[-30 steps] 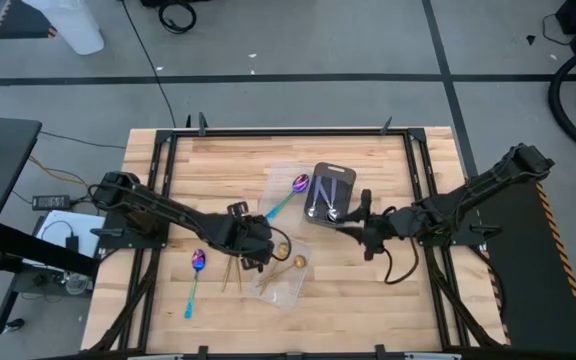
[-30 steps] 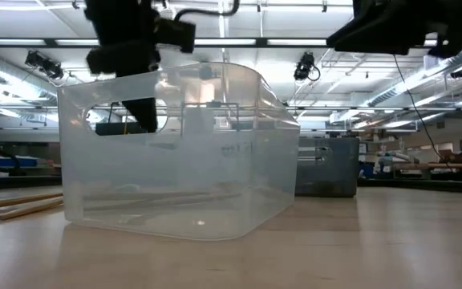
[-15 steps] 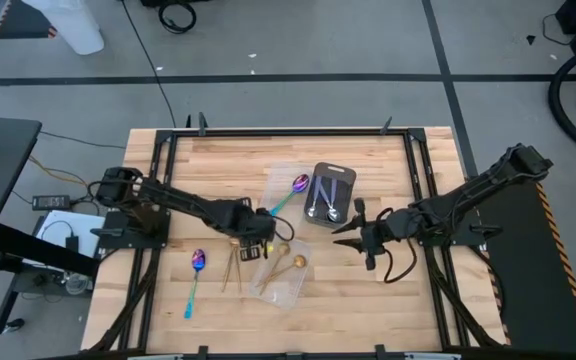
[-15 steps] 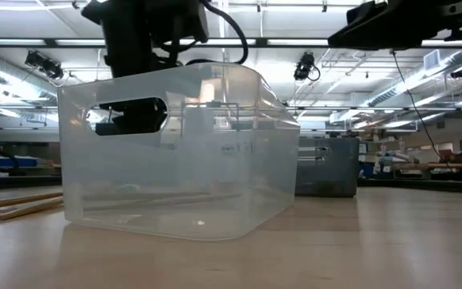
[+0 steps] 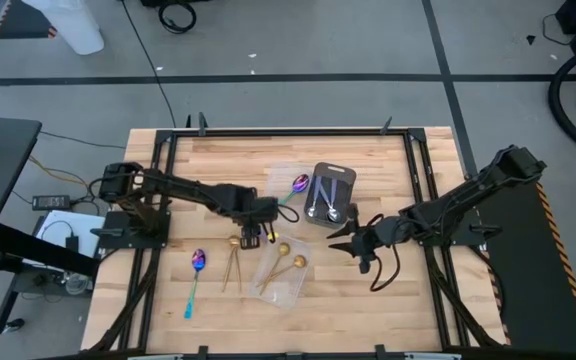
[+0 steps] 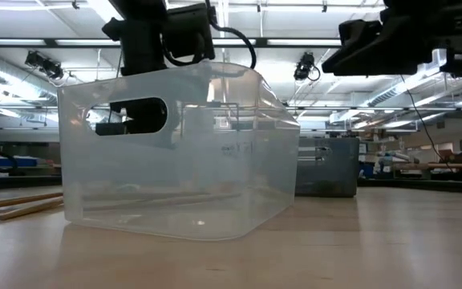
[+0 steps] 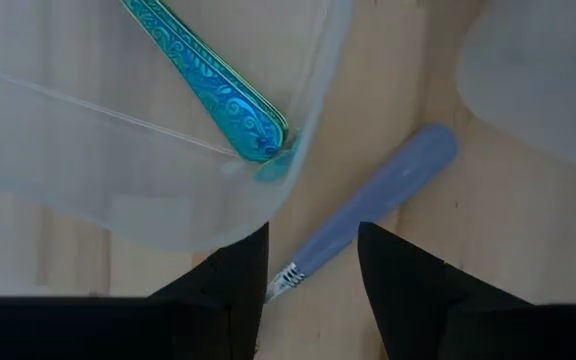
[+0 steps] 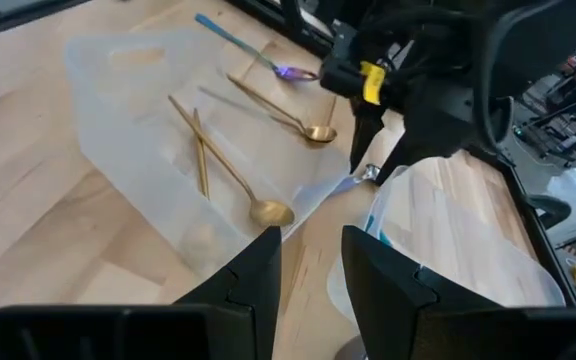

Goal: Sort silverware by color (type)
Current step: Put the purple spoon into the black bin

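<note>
Left wrist view shows what the high view cannot: the left gripper (image 7: 313, 285) has its fingers apart astride the neck of a silver spoon with a pale bluish handle (image 7: 373, 215), lying on the worktop (image 7: 468, 250) just beside a clear tray's (image 7: 168, 215) corner, where a teal handle (image 7: 208, 85) lies. If the fingers close off-centre, the slim spoon could skid away or they could catch the tray wall. High view places the right gripper (image 5: 343, 245), fingers apart, waiting near the grey tray (image 5: 341, 176), with gold spoons (image 5: 286, 265) in another clear tray.
</note>
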You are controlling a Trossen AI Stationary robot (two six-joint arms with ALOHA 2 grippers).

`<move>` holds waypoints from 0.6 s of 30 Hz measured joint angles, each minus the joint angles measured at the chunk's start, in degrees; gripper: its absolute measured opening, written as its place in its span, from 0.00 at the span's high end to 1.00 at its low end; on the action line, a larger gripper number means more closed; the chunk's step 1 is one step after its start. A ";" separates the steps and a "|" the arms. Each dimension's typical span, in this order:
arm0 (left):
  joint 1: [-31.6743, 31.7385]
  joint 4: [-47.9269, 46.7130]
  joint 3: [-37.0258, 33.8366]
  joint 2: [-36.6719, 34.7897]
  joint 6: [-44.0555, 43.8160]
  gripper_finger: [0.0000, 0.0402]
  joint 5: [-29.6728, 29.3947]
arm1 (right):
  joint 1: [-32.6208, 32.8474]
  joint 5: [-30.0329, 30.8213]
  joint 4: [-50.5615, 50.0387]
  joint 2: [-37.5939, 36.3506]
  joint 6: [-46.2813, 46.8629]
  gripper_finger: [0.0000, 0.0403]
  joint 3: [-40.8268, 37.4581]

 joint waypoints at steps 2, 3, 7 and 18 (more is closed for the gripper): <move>0.80 0.01 0.00 0.00 0.96 0.59 1.26 | 0.00 0.06 -0.13 0.24 -0.04 0.71 0.00; 1.11 0.47 -0.25 0.00 1.15 0.59 1.87 | 0.00 0.04 -0.02 0.26 -0.04 0.71 0.00; 1.99 2.79 -3.06 0.00 2.11 0.59 2.99 | 0.00 0.19 -0.01 0.10 -0.05 0.71 0.00; 0.83 10.12 -10.32 -0.22 3.06 0.67 3.14 | -0.35 0.16 1.21 0.06 -0.24 0.71 0.00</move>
